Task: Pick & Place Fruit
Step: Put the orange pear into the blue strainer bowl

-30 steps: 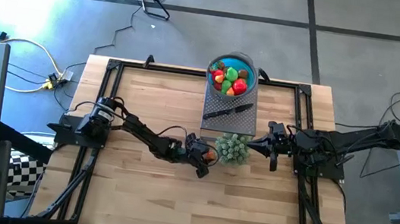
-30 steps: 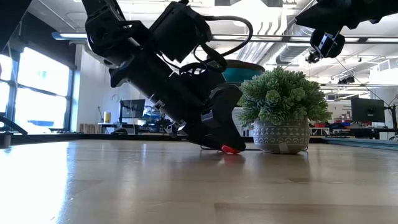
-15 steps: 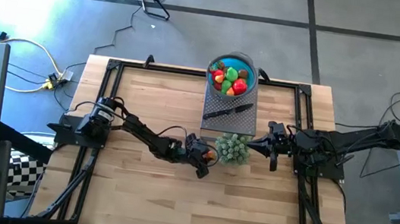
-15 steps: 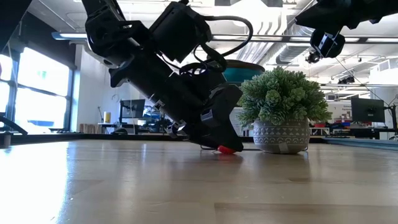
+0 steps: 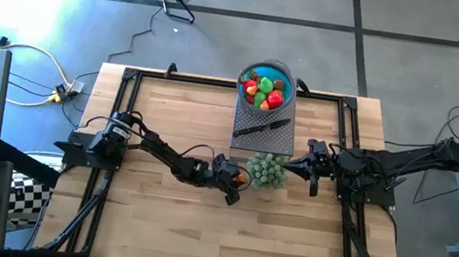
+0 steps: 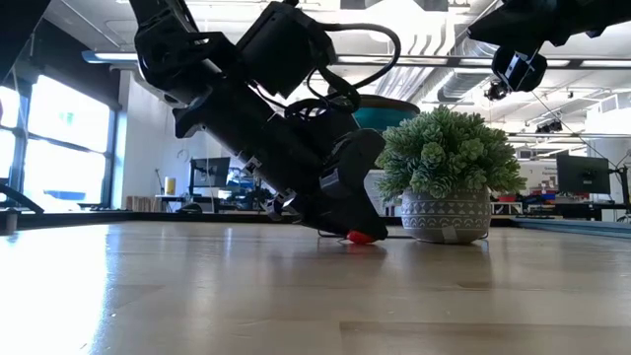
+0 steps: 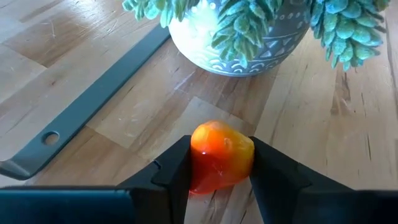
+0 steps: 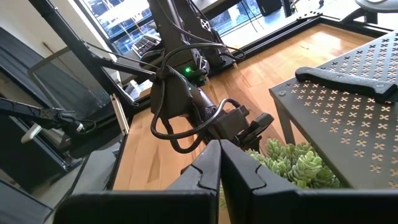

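- orange-red and glossy, one fruit [image 7: 221, 155] sits on the wooden table [image 5: 155, 233] between the two fingers [image 7: 176, 168] of the left gripper [image 5: 238, 180], just beside the white patterned pot [image 6: 447, 215] of the green plant [image 5: 267, 169].
- no brand, label or readable writing shows on anything; the pot carries only a geometric pattern.
- compared with a second ago, the left gripper's fingers have drawn in and now press both sides of the fruit; the arms otherwise sit in the same places.
- the rest of the fruit lies heaped in the blue bowl [image 5: 268, 68] at the far table edge, on a perforated grey rack [image 5: 264, 129] also bearing a black-handled knife [image 5: 261, 128].
- the right gripper [image 5: 307, 168] hangs on the plant's other side, its fingers closed on nothing.
- a dark metal frame [image 5: 122, 115] borders the table; the near half of the wood lies free.
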Controlling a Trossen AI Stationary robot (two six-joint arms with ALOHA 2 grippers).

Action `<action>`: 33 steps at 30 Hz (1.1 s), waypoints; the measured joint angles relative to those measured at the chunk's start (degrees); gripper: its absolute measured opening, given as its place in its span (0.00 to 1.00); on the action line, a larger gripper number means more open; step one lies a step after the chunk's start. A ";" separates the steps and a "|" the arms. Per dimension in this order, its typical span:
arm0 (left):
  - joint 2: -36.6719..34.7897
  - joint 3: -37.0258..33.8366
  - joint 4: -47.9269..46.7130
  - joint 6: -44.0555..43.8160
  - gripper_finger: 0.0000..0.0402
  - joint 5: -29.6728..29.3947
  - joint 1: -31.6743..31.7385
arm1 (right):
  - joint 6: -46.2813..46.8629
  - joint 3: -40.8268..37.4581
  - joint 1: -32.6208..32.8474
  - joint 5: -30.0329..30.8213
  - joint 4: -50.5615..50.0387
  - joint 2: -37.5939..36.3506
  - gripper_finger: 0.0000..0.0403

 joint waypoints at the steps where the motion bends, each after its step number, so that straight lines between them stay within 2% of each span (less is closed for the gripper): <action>1: 0.00 0.02 -0.02 0.00 0.34 0.00 0.00 | 0.00 0.00 0.01 0.00 0.00 0.01 0.01; 8: 0.00 0.02 0.02 -7.08 0.34 -0.22 0.02 | 0.00 0.00 0.00 -0.04 0.00 0.02 0.01; 21: 0.00 -0.04 2.12 -7.73 0.34 0.27 0.01 | -0.02 0.00 0.01 -0.28 0.00 0.02 0.01; 28: -3.39 -0.08 1.88 -7.72 0.34 0.77 -0.04 | -0.01 0.00 0.01 -0.44 0.15 0.00 0.01; 33: -7.61 -0.04 -2.14 -7.74 0.34 2.53 -0.02 | 0.00 0.00 -0.01 -1.51 0.15 0.02 0.01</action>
